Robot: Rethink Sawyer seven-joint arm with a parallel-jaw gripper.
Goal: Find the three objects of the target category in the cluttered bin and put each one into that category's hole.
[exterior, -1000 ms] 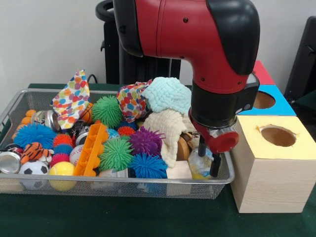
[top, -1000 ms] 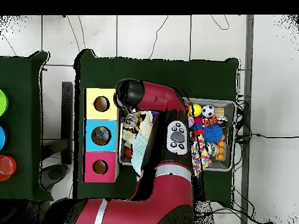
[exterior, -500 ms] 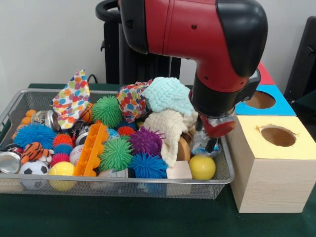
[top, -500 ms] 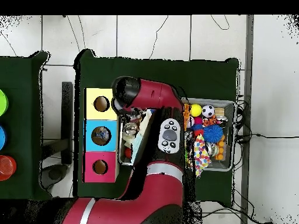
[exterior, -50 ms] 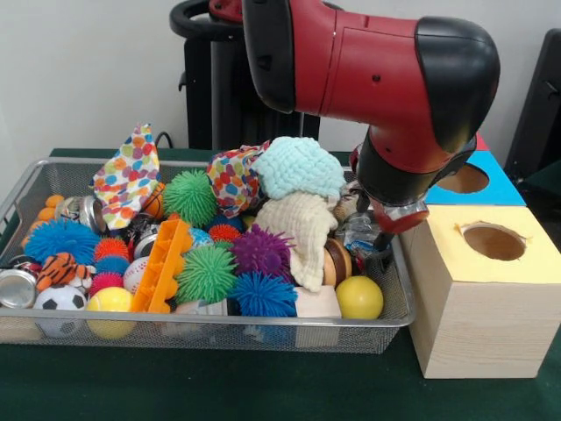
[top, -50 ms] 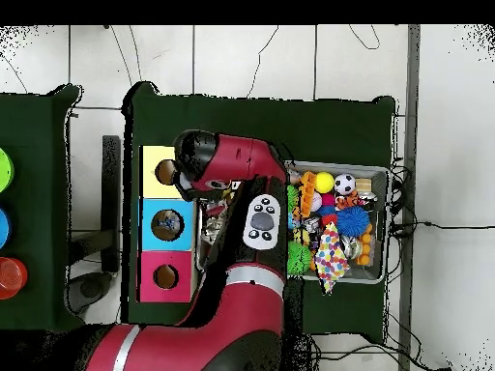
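Note:
My gripper (exterior, -50 ms: 374, 253) hangs over the right end of the wire bin (exterior, -50 ms: 219, 321), just left of the yellow-topped wooden box (exterior, -50 ms: 480, 298). It is open by a crumpled clear plastic bottle (exterior, -50 ms: 356, 230), which lies among the bin's contents. The yellow box's round hole (exterior, -50 ms: 494, 241) lies to the gripper's right. Behind it are a blue box (exterior, -50 ms: 491, 189) and a red box (exterior, -50 ms: 467, 132). In the overhead view the arm's black head (top, -50 ms: 198, 166) covers the gripper beside the yellow box (top, -50 ms: 155, 159).
The bin is packed with spiky balls (exterior, -50 ms: 207, 273), a yellow ball (exterior, -50 ms: 358, 297), a mint cloth (exterior, -50 ms: 298, 167), a cream cloth (exterior, -50 ms: 302, 226), patterned cloths (exterior, -50 ms: 129, 175), an orange toy (exterior, -50 ms: 162, 267) and cans (exterior, -50 ms: 17, 288). The blue box (top, -50 ms: 150, 224) and red box (top, -50 ms: 147, 277) line up beside the bin (top, -50 ms: 387, 193).
The gripper has risen out of the bin's right end and shifted right, close to the yellow box. The yellow ball in front of it is now uncovered.

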